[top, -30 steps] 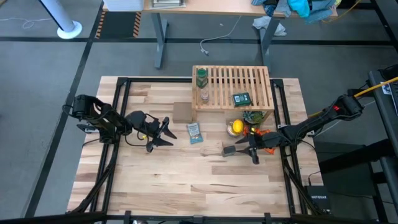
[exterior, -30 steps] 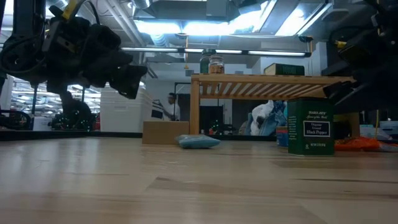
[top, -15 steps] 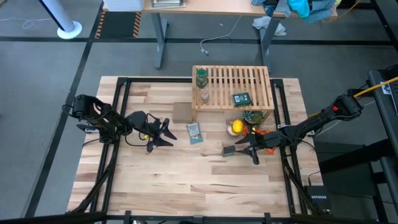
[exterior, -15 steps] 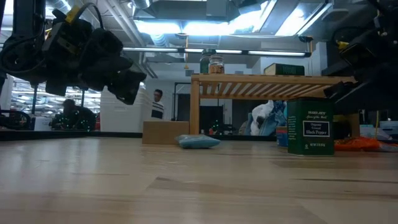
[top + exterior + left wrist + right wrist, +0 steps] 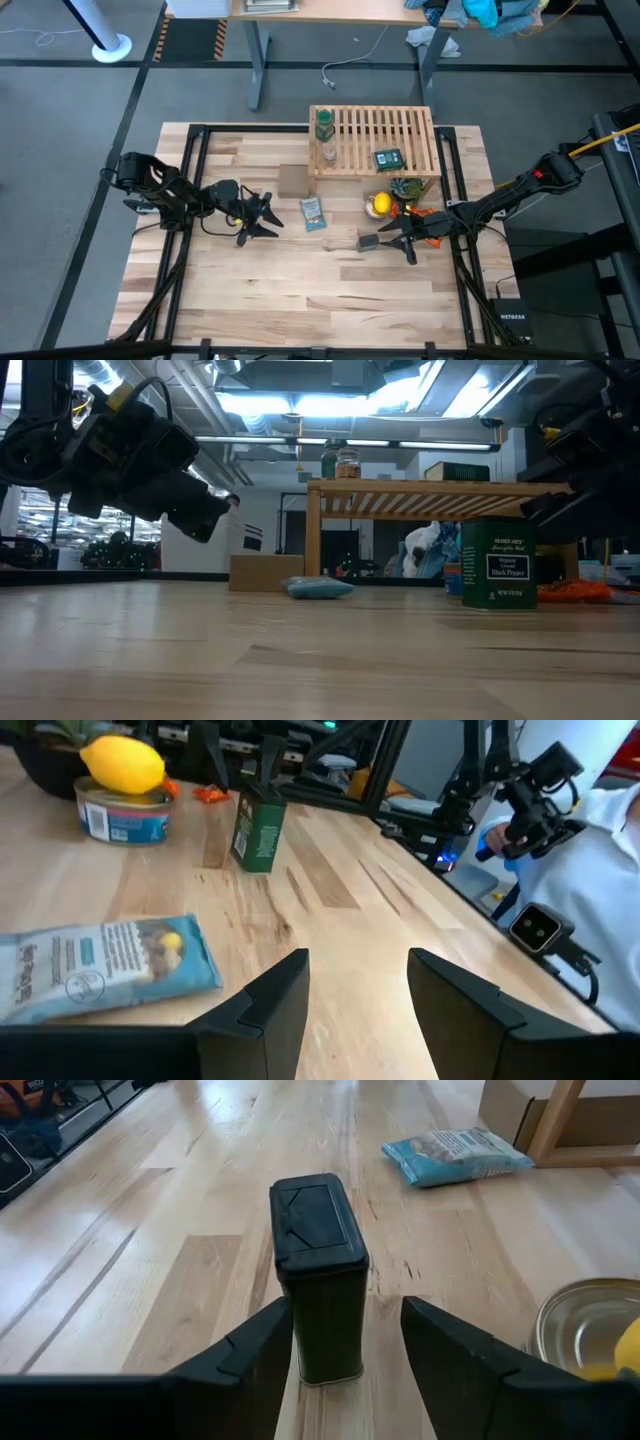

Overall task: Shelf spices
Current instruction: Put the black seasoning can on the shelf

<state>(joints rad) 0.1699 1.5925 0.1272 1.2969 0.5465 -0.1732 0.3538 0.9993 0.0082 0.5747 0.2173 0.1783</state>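
Observation:
A dark rectangular tin [image 5: 320, 1280] stands upright on the table [image 5: 300, 290], seen also as the tin [image 5: 367, 242] in the high view and the tin [image 5: 498, 565] in the low view. My right gripper [image 5: 345, 1340] is open, one finger on each side of its lower part, with a gap showing on one side. My left gripper [image 5: 270, 213] hovers open, left of the blue packet [image 5: 312, 212]. The wooden shelf [image 5: 385, 125] carries the green bottle [image 5: 323, 124], the glass jar [image 5: 329, 155] and the green-labelled tin [image 5: 388, 158].
A lemon [image 5: 380, 205] sits on a round can near the shelf's front, with orange and green items [image 5: 408, 190] beside it. A small cardboard box [image 5: 293, 180] stands left of the shelf. Bare wood lies toward the near edge. Black frame rails [image 5: 190, 200] run along both sides.
My left gripper has sunk slightly toward the table and has tipped down a little in the low view. The right arm and the tin have kept still.

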